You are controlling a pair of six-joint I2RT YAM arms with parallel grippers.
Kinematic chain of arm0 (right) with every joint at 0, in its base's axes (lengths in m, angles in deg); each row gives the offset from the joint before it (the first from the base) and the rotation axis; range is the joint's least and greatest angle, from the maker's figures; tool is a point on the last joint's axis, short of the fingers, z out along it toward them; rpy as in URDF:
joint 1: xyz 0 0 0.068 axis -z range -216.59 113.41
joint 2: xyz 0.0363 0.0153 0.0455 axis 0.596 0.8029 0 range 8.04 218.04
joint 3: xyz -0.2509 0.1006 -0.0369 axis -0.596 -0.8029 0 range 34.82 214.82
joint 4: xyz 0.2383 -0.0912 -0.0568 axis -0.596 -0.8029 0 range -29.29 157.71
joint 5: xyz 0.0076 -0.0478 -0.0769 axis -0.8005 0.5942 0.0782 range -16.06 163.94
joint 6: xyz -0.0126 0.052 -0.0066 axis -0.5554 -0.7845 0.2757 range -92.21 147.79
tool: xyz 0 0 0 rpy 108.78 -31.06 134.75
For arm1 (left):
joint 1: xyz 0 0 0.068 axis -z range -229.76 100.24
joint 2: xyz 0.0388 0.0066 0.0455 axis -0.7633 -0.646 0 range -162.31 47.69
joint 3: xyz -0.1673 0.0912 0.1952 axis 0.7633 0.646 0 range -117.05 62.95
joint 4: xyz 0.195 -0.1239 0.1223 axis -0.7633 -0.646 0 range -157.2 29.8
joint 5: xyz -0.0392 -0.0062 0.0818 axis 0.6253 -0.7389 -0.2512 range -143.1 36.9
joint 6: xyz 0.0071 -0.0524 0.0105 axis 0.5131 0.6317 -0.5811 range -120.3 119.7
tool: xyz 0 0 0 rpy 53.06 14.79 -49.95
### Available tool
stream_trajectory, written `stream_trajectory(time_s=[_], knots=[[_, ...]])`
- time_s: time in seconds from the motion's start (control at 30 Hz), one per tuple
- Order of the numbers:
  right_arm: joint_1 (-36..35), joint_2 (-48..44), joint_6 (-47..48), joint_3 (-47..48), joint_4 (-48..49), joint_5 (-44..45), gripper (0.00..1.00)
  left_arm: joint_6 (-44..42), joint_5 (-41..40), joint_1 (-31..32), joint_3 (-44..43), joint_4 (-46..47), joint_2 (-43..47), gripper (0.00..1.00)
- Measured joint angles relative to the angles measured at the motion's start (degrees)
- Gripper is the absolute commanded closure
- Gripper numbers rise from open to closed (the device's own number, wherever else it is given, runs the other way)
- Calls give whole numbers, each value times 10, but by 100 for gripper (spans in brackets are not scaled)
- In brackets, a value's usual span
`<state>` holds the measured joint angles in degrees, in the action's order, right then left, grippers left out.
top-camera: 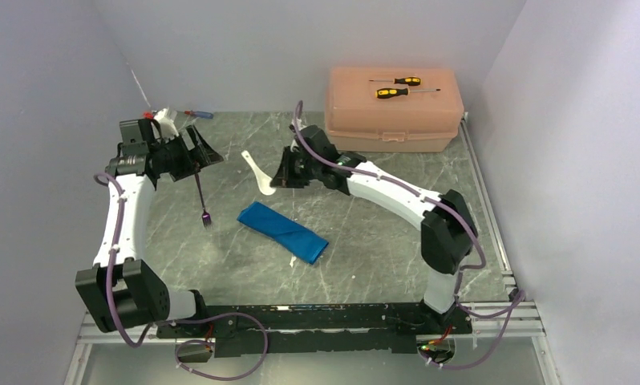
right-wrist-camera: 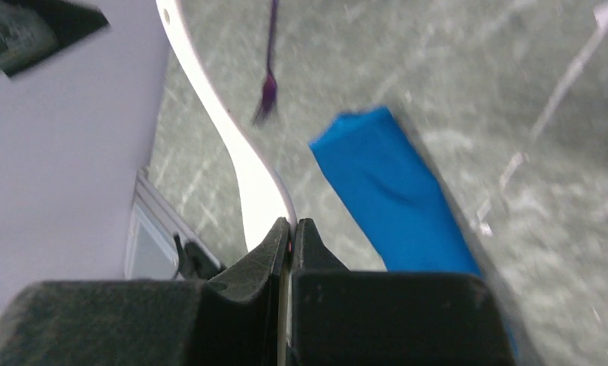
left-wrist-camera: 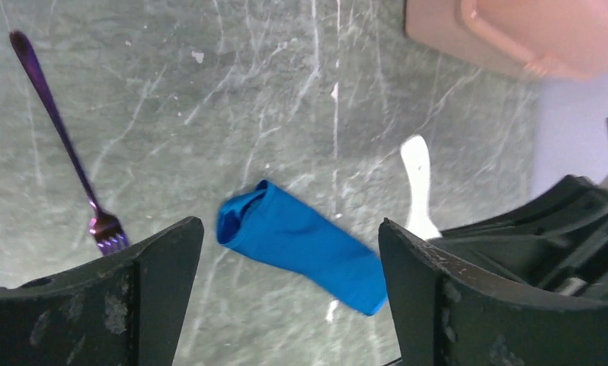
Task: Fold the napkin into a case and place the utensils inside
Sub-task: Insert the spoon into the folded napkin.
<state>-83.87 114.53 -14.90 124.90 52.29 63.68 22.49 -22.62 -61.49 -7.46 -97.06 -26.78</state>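
**Base rail nearest; spoon pinched, fork lying free**

Top view: the black base rail (top-camera: 301,321) sits closest. On the grey marbled table (top-camera: 365,265) the bright blue cloth napkin (top-camera: 283,231) lies diagonal at centre, folded into a slim flat case. The small dark purple fork (top-camera: 201,196) lies to its left, just in front of the left gripper (top-camera: 192,152). The right gripper (top-camera: 287,172) is at the small white spoon (top-camera: 257,172), beyond the case.

Left wrist: jaws spread wide, nothing btwn them. Fork is off to one side, not touched. The case's far left end looks open, tube-like.

Right wrist: jaws closed tight on the spoon's broad end.

Step, I'd say: fold done, loading utensils. Next move needs the spoon carried to the case's open end & slid in w/o shoving the cloth. Left arm prob. has to steady the cloth or go for the fork.
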Motion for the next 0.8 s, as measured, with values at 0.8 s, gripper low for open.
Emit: stream_trajectory(time_s=[0.8], knots=[[52,-128,156,-222,-342,-158,100,-326,-102,203,12,-33,-275,46]])
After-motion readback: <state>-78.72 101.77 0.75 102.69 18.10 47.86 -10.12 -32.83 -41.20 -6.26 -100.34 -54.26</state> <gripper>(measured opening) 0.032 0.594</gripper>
